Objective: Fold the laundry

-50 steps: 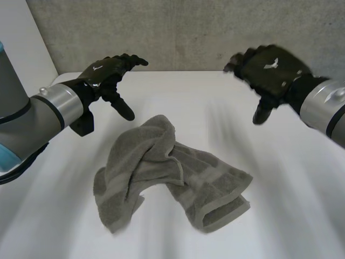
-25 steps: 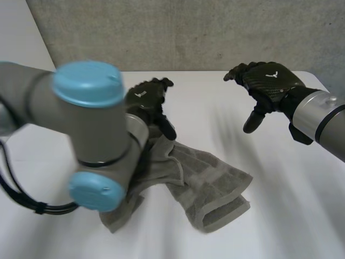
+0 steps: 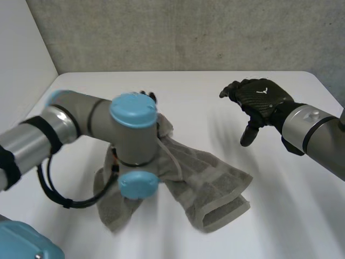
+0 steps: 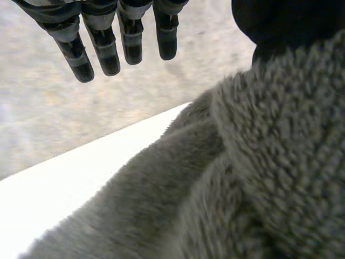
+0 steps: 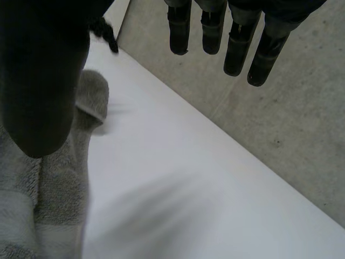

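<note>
Left arm [image 3: 81, 121]: is angling forward, elbow sharply bent, its blue-capped joint covering most of the left hand [image 4: 105, 51], which is holding its fingers straight and its thumb well apart. Right hand [image 3: 257, 100]: is hovering palm-down, fingers loosely extended, thumb pointing downward, apparently grasping nothing.

The towel [image 3: 210, 183] lies on the tabletop [image 3: 291, 216], about the middle and toward the near edge. The left arm [image 3: 129, 135] reaches over the towel's left half, with the left hand [image 4: 102, 48] at the towel's far end. The right hand [image 3: 259, 100] hangs above the tabletop, right of the towel and farther back, apart from it, with the wall [image 3: 188, 32] behind the far edge.
</note>
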Available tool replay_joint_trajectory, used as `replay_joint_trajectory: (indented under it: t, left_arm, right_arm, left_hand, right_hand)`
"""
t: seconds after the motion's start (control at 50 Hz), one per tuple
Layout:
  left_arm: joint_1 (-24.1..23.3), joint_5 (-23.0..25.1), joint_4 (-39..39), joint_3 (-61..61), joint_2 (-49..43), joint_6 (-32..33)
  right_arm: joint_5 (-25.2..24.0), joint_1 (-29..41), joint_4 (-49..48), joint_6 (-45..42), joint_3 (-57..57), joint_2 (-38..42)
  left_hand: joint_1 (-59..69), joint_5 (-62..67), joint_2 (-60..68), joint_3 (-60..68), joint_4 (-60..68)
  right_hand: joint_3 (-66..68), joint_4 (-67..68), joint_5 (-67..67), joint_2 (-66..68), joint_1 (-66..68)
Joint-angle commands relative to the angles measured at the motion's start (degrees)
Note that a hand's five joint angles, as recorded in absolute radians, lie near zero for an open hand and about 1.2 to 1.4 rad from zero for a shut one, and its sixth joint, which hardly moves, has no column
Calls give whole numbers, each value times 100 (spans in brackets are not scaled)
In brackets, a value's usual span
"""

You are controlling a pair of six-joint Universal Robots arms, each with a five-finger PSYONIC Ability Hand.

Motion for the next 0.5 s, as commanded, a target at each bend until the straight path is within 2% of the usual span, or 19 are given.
replay_joint_trajectory:
  t: [0.02,0.16,0.32,0.34,0.36,0.38,0.4,0.42,0.44,0.46,0.48,0.5]
  left_arm:
    - [684,-158,38,-833,887,171]
    - [966,9,12,-1740,1609,180]
    - [1467,747,-23,-2839,2480,206]
    - [1546,939,-23,-3039,2645,241]
    - [1625,1176,-23,-3215,2777,302]
    - [1626,1178,-23,-3216,2778,303]
    - [1713,1439,-23,-3391,2900,347]
    - [1713,1442,-23,-3392,2901,347]
    - [1809,1720,-23,-3558,2997,382]
    - [1923,1958,-41,-3707,3103,426]
    - [1924,1960,-41,-3709,3104,426]
    - [2011,2134,-58,-3830,3199,470]
  right_arm:
    - [4,133,-8,-39,-23,316]
    - [171,229,-105,5,-85,702]
    - [285,414,-246,22,-94,843]
    - [285,414,-246,22,-94,843]
    - [285,449,-281,22,-111,869]
    - [285,502,-324,31,-146,895]
    - [285,502,-325,31,-146,896]
    - [285,546,-368,40,-190,922]
    - [285,546,-369,40,-190,922]
    - [294,590,-421,83,-251,957]
    - [294,642,-448,145,-330,1001]
    - [294,643,-448,145,-331,1001]
  left_hand:
    - [286,275,284,281,295]
    - [269,258,267,264,278]
    - [622,611,620,618,631]
    - [1205,1194,1203,1201,1214]
    - [2310,2299,2308,2305,2319]
    - [2321,2310,2319,2316,2330]
    - [3953,3942,3951,3949,3962]
    - [3969,3958,3968,3965,3978]
    - [4885,4874,4884,4881,4894]
    - [5177,5167,5176,5173,5187]
    - [5180,5170,5179,5176,5189]
    - [5846,5836,5845,5842,5856]
  right_hand:
    - [-396,-513,-350,-454,-349]
    - [-396,-513,-350,-454,-349]
    - [-396,-513,-350,-454,-349]
    - [-396,-513,-350,-454,-349]
    - [-396,-513,-350,-454,-349]
    - [-396,-513,-350,-454,-349]
    - [-396,-513,-350,-454,-349]
    - [-396,-513,-350,-454,-349]
    - [-396,-513,-350,-454,-349]
    - [-396,-513,-350,-454,-349]
    - [-396,-513,-350,-454,-349]
    - [-396,-513,-350,-454,-349]
